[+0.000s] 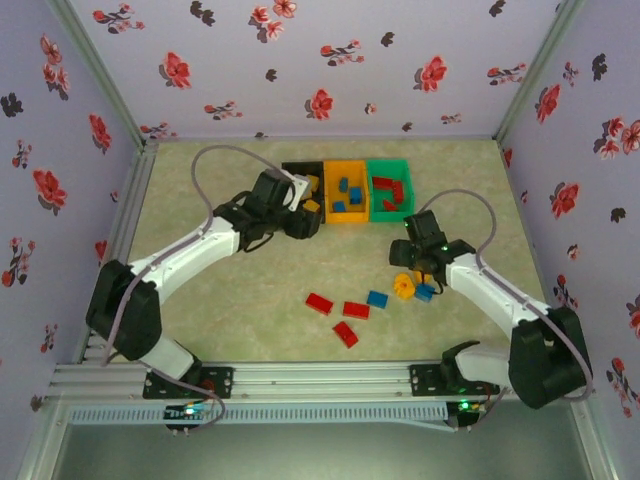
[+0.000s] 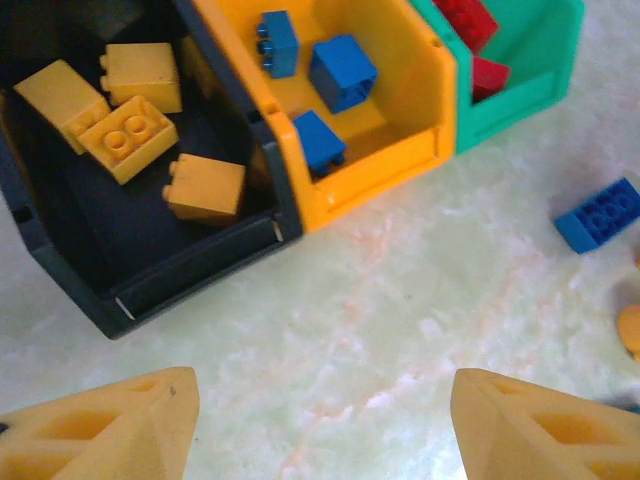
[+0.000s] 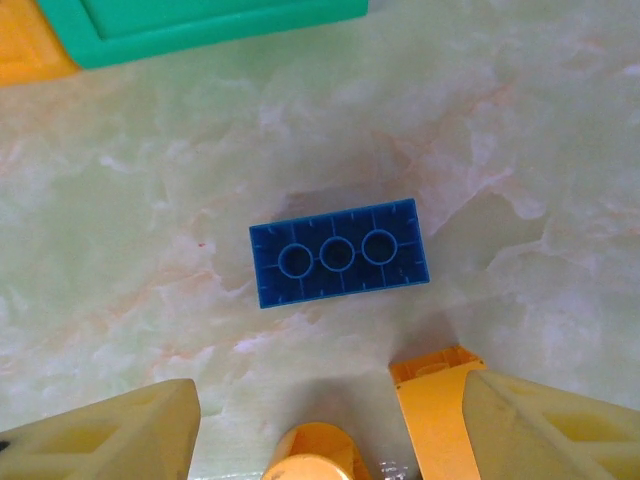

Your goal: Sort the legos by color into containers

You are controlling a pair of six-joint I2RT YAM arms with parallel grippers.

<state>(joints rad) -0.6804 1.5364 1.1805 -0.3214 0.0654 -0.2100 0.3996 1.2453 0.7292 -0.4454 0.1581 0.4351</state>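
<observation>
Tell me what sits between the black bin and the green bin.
The orange bin sits there, in a row with the black bin and the green bin, holding blue bricks. The top view and left wrist view both show it.

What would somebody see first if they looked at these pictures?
Three small plastic bins in a row at the far side of the table: the black bin holds yellow plastic bricks, the orange bin blue bricks, the green bin red bricks. Nearer, an upside-down blue plastic brick lies before the open right gripper.
</observation>
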